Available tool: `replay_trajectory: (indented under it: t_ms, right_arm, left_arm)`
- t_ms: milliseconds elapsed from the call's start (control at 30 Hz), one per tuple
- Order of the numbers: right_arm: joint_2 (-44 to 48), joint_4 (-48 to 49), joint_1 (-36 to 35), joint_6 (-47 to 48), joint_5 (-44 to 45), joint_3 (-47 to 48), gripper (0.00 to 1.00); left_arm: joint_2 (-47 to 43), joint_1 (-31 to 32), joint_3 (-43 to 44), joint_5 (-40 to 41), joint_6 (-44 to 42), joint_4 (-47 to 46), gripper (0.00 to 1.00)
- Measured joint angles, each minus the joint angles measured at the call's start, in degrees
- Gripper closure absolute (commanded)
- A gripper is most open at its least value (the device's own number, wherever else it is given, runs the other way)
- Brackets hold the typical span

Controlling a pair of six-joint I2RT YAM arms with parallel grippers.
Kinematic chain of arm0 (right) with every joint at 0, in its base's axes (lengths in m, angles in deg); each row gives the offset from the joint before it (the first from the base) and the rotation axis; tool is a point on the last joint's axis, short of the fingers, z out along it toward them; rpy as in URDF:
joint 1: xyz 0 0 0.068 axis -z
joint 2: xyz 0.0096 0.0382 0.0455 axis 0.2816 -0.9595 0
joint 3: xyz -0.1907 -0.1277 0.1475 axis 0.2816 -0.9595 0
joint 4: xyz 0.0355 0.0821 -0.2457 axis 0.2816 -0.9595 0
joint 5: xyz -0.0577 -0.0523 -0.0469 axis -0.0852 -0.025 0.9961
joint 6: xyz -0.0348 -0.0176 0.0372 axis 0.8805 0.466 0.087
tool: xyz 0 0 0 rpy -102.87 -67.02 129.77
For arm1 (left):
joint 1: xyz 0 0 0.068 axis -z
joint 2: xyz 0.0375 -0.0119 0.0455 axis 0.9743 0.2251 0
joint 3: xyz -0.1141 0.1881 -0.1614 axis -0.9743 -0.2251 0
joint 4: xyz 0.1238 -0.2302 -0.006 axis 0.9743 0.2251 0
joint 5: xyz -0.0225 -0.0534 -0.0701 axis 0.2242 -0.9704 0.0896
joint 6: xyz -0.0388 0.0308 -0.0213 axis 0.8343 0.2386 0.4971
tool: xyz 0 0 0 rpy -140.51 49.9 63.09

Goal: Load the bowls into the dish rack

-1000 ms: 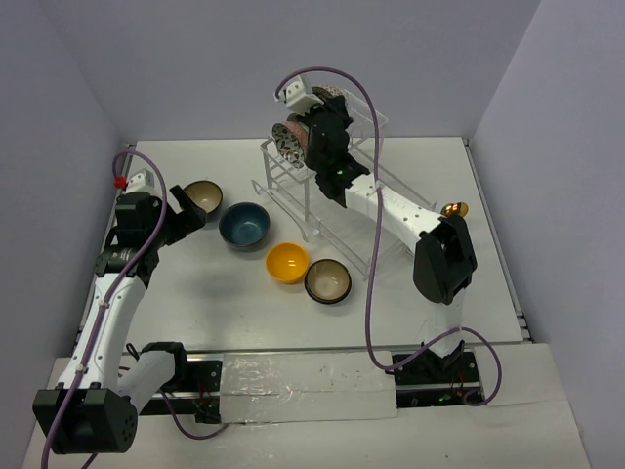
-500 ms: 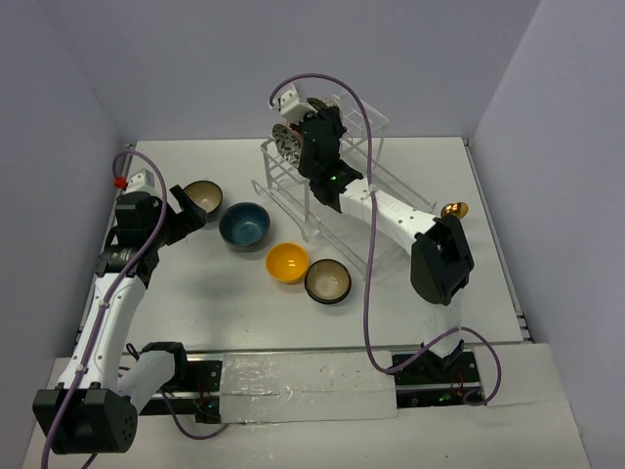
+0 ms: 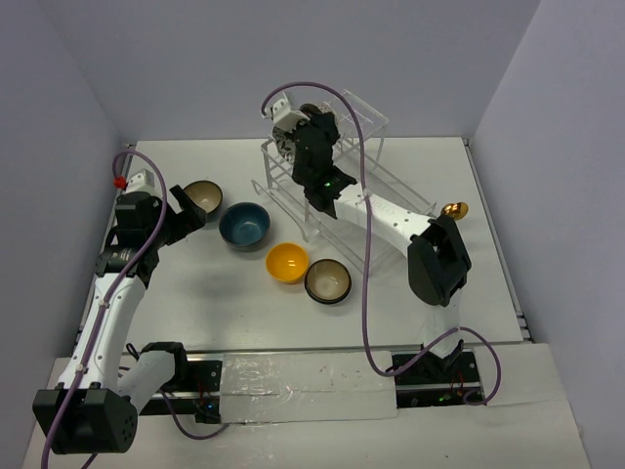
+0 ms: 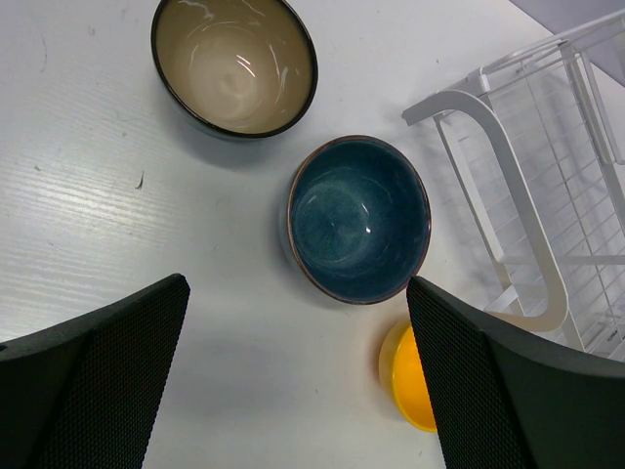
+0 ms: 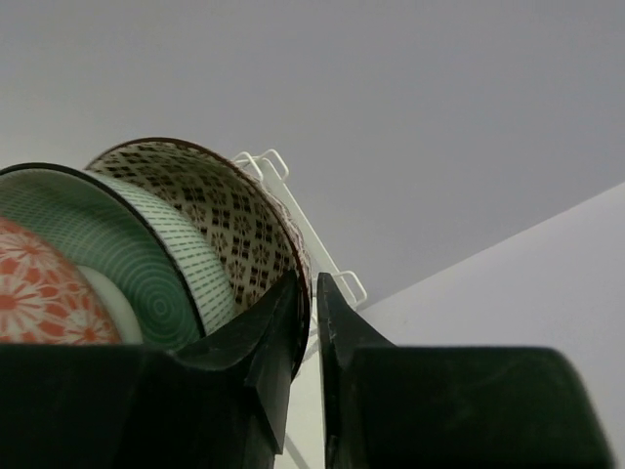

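Find L gripper (image 4: pixel 298 288) above the table (image 4: pixel 88 195) on the left side, fingers spread wide apart, nothing btwn them, nothing touched. Below it, see 2 bowls upright on the tabletop: brown bowl w/ cream inside (image 4: pixel 234 63) farther out, dark blue bowl (image 4: pixel 358 217) just beside it, not touching. Spot yellow bowl (image 3: pixel 287 262) nearer the arm bases, and on its right a 2nd brown bowl (image 3: pixel 328 281) w/ pale inside, touching or nearly so; can't tell contact from the top view. Locate dish rack (image 4: pixel 451 100) right of the blue bowl, toward the far middle of the table. Find R gripper (image 5: pixel 312 293) up at the far left end of the rack's upper shelf, fingers nearly together astride the rim of a brown diamond-patterned bowl (image 5: pixel 225 210). Note thin sliver of light btwn rim and one finger, so can't tell whether clamped or loose. See that bowl standing on edge in the upper shelf, at one end of a row of 3. Next to it, close against, find a green ringed bowl (image 5: pixel 146 264), then a red floral bowl (image 5: pixel 39 293) at the wrist view's left edge. Note gold spoon (image 3: pixel 454 208) at the rack's right end.
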Motion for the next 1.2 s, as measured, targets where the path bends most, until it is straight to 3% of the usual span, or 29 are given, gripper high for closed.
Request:
replay_trajectory:
  t_ms: [200,833,1200]
  right_arm:
    - [0.74,0.33,-0.37,-1.09,-0.37,-1.11,0.57]
    - [9.05,-6.45,-0.42,-6.71,-5.16,-5.70,0.29]
    - [30.36,-13.49,-0.42,-19.76,-7.39,-15.85,0.18]
  left_arm:
    - [0.00,0.00,0.00,0.00,0.00,-0.02,0.01]
    - [-0.20,-0.15,0.00,0.02,0.00,-0.04,0.01]
    - [0.37,-0.24,-0.17,-0.42,0.20,-0.15,0.01]
